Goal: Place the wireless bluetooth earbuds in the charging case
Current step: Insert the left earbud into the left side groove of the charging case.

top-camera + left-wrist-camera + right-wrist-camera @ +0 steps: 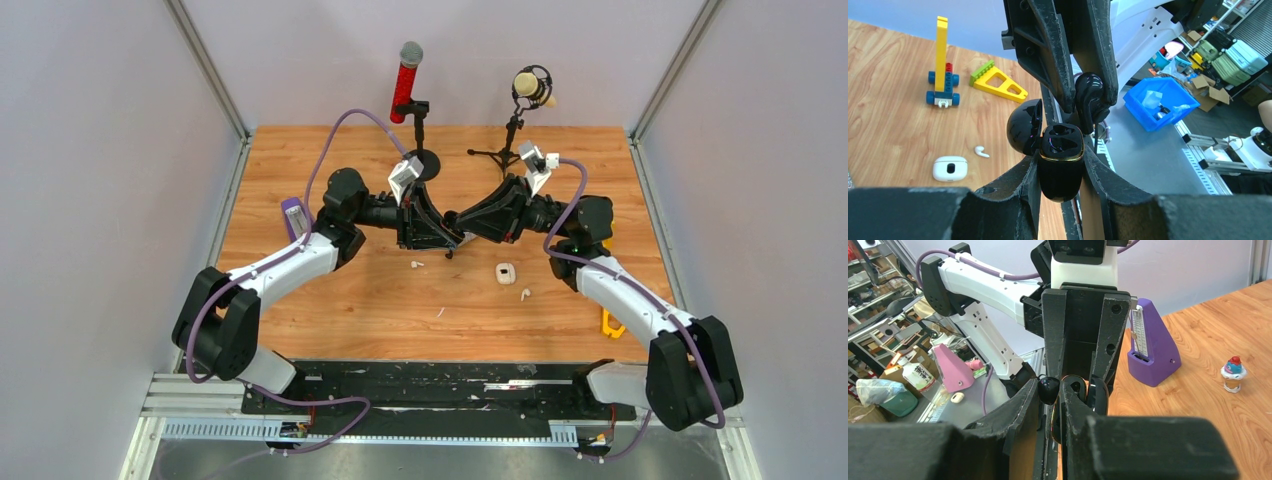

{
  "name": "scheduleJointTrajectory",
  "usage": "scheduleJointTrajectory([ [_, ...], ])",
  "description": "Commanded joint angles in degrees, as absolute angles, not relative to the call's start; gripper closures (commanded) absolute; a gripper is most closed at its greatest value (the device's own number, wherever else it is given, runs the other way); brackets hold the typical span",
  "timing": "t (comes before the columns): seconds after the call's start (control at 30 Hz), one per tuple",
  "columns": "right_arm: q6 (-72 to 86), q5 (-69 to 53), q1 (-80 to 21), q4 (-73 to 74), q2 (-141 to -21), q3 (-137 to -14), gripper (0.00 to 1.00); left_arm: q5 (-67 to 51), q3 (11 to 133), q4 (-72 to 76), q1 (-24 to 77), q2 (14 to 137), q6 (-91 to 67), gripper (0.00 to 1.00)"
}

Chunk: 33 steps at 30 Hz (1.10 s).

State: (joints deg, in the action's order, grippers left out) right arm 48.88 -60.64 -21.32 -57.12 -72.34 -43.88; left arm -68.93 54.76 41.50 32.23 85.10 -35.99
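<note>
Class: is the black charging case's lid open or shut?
Open: the black case has its lid swung aside, wells exposed, black earbud held above.

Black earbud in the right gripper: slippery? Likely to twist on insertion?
Probably slippery: the black earbud is glossy, showing highlights. Its rounded body is pinched by the right gripper, so it may pivot when it meets the black charging case. Likely light and stiff: a small, hard-looking shell.
</note>
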Motion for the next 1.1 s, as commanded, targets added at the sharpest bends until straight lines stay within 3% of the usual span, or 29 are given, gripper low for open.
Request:
scheduleJointTrajectory([
  [0.0, 46.6, -59.8, -22.2, -60.2, -72.6, -45.5, 0.81, -68.8, 54.7, 44.2, 32.6, 84.7, -37.0, 0.75],
  [0.67, 41.8, -62.4, -23.5, -63.5, -72.3, -48.0, 0.82, -69.8, 53.8, 42.7, 32.9, 83.8, -35.8, 0.75],
  [1.07, 28.9, -63.2, -23.7, -52.8, -71.6, -48.1, 0.81, -70.0, 54.3, 43.1, 33.0, 83.6, -36.7, 0.75],
])
